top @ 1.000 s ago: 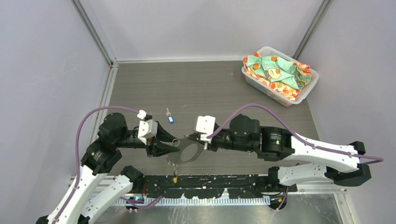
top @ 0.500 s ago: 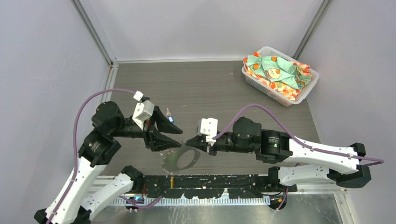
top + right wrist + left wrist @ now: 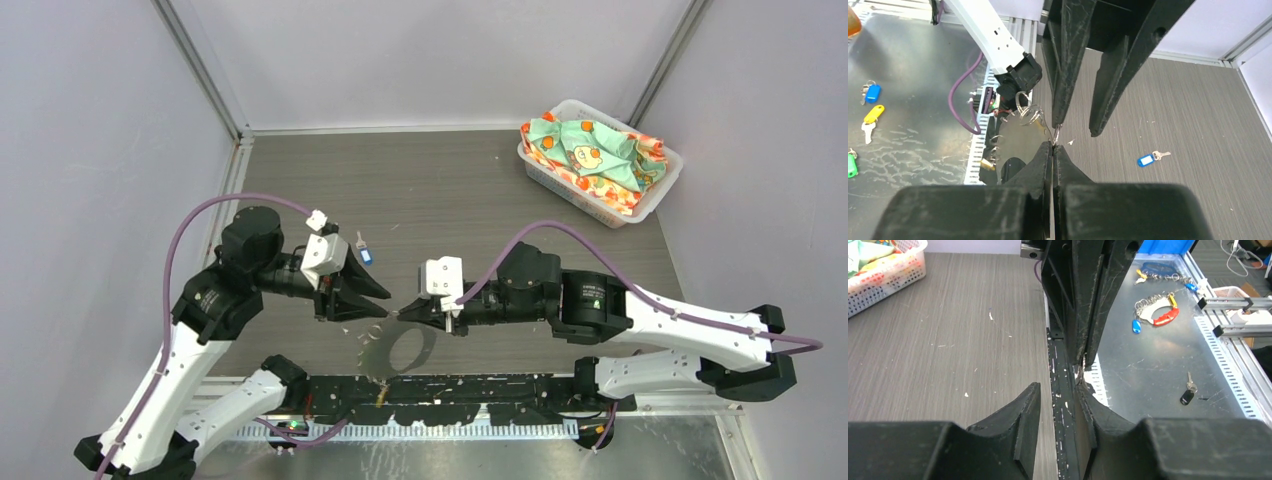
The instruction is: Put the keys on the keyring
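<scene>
My right gripper (image 3: 398, 313) is shut on the top edge of the keyring (image 3: 382, 345), a grey metallic loop that hangs below it over the table's near edge. In the right wrist view the shut fingertips (image 3: 1053, 145) pinch its rim, and the loop (image 3: 1020, 137) hangs at the left with the yellow-headed key (image 3: 987, 164) at its lower end. The blue-headed key (image 3: 364, 254) lies loose on the table and also shows in the right wrist view (image 3: 1146, 160). My left gripper (image 3: 372, 297) is open and empty, its tips just left of the right gripper's tips.
A white basket (image 3: 655, 190) of patterned cloth stands at the back right. The black rail (image 3: 500, 390) runs along the near edge. Beyond it a metal bench (image 3: 1158, 365) holds spare keys and rings (image 3: 1158, 310).
My left gripper closed slightly and rose a little, still beside the right gripper's tips. The right gripper moved slightly nearer with the loop, which hangs lower.
</scene>
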Motion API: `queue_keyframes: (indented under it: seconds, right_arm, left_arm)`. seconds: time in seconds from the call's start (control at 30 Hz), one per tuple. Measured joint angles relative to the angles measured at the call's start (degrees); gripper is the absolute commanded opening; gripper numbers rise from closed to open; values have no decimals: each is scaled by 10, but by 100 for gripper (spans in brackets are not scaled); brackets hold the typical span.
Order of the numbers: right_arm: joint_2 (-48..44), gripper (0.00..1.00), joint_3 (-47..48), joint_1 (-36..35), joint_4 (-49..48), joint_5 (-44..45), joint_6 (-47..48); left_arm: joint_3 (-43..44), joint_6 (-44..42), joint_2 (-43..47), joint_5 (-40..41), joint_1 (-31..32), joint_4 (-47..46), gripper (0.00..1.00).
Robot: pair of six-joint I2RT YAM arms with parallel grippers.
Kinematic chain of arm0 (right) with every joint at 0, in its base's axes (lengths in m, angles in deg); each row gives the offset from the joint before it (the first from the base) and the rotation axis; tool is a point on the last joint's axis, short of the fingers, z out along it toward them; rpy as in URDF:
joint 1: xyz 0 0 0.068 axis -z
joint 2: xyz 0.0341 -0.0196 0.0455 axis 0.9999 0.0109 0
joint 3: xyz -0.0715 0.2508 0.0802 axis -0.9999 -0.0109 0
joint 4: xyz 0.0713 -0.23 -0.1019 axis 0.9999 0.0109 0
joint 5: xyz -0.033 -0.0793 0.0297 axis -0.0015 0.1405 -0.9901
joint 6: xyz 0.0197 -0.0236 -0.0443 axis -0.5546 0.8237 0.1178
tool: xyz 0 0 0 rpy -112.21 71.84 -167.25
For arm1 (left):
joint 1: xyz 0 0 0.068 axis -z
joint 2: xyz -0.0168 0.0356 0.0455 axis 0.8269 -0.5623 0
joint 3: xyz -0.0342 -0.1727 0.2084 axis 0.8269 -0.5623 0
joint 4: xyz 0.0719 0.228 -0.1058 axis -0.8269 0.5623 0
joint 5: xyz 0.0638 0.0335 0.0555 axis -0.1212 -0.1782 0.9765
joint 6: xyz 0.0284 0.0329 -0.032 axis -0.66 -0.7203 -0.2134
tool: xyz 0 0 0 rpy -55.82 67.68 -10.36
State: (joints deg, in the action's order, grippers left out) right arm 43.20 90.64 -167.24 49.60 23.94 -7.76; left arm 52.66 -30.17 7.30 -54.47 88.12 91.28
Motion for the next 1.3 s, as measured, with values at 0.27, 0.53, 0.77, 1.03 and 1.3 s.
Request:
queue_keyframes:
  seconds: [0.27,0.53,0.77,1.03,1.3]
  right_arm:
    - [14,1,18,0,23,-22,6]
    - [20,1,24,0,24,-24,11]
    - [21,1,29,0,39,-24,9]
    - [24,1,34,0,53,-28,2]
    - [47,1,50,0,56,-28,0]
  left_arm:
    - [1,-17,-7,-7,0,13,27]
    - [2,-24,-6,-34,0,27,26]
    - [11,-99,0,-42,-1,90,34]
    - [-1,-87,19,-50,-1,62,36]
    - [-26,-55,26,-56,-1,17,30]
